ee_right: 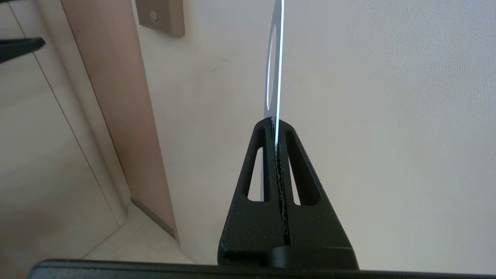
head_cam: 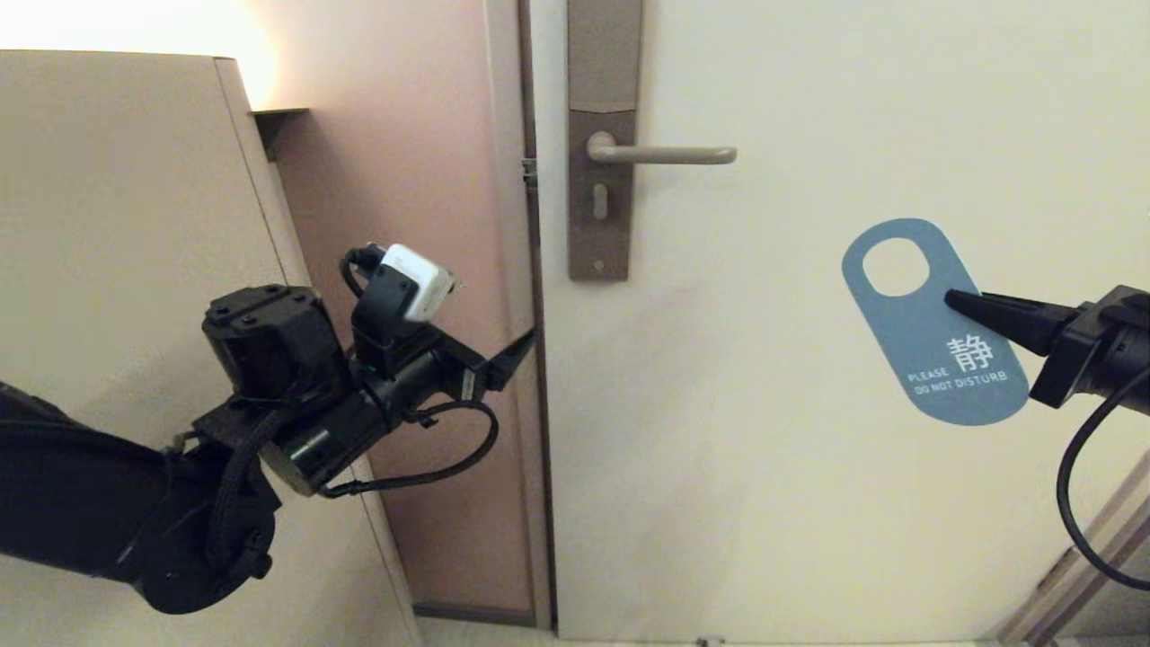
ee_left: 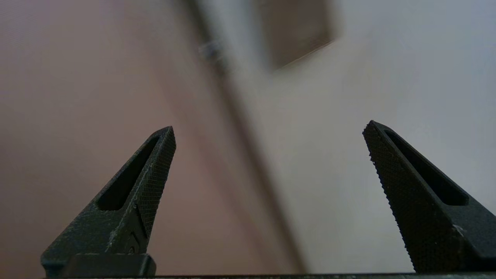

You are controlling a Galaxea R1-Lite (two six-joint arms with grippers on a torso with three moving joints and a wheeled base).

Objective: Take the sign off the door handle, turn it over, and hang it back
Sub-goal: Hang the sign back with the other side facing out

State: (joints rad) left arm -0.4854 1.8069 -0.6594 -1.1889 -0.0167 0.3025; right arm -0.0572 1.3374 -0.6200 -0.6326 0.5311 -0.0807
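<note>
The sign [head_cam: 934,323] is off the door handle [head_cam: 660,155] and hangs in the air in front of the cream door [head_cam: 809,467], below and well to the right of the lever. Its blue face with the white character and the words "PLEASE DO NOT DISTURB" shows to the head camera, and its round hole is at the upper end, tilted a little toward the lever. The right gripper [head_cam: 954,300] reaches in from the right edge and pinches the sign just below the hole, its fingers pressed together on the thin card. From the right wrist view the sign [ee_right: 274,77] appears edge-on, a narrow strip rising out of the closed fingertips [ee_right: 285,135]. Holding it close to the hole seemingly leaves the lower, lettered half free for another grasp.

The handle itself is bare, a slim level lever on its tall brown-grey plate [head_cam: 600,180] with the keyhole below.

The left gripper [head_cam: 521,346] sits lower left, at the edge of the door beside the pinkish frame [head_cam: 404,180], well apart from the sign. Its fingers [ee_left: 155,174] are spread wide and hold nothing. It points toward the door, probably readied to take the sign so that it can be turned over. The white face does not yet show, so turning and rehanging are still to do.
</note>
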